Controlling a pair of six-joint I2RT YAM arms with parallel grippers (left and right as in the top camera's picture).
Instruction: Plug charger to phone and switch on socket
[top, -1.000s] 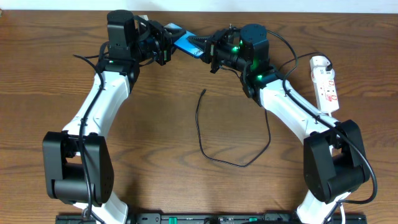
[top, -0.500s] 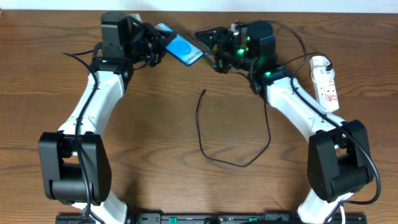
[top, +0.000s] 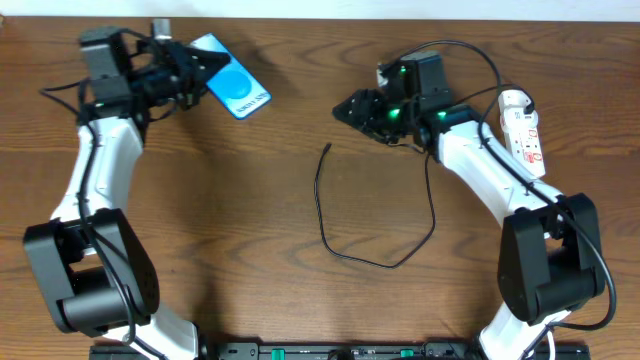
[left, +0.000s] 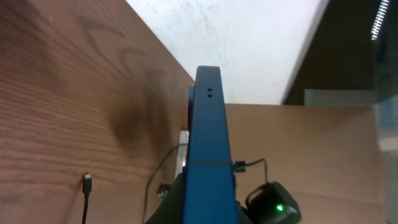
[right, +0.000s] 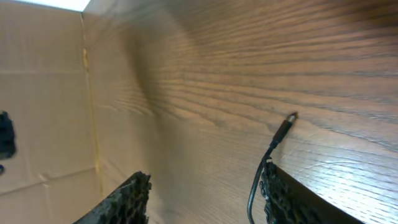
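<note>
Compared with a second ago, the phone (top: 232, 90) is no longer shared between the two arms near the far middle of the table (top: 250, 220). It is now carried off to the left, still on the far side, pinched at one end by the left gripper (top: 185, 72), whose jaws are pressed together on it, with the blue screen turned upward. In the left wrist view the phone is seen edge-on, rising from between the fingers. The right gripper (top: 350, 108) has been released from the phone and swung down towards the charger (top: 318, 190). Its jaws are seen spread with nothing between them, and the charger's small plug tip (right: 286, 127) lies on the wood just ahead of them, untouched. The rest of the cable is looped loosely across the middle of the table. The socket (top: 525, 135) lies at the far right, untouched. A handover is judged complete, so picking up the plug tip is likely next.
</note>
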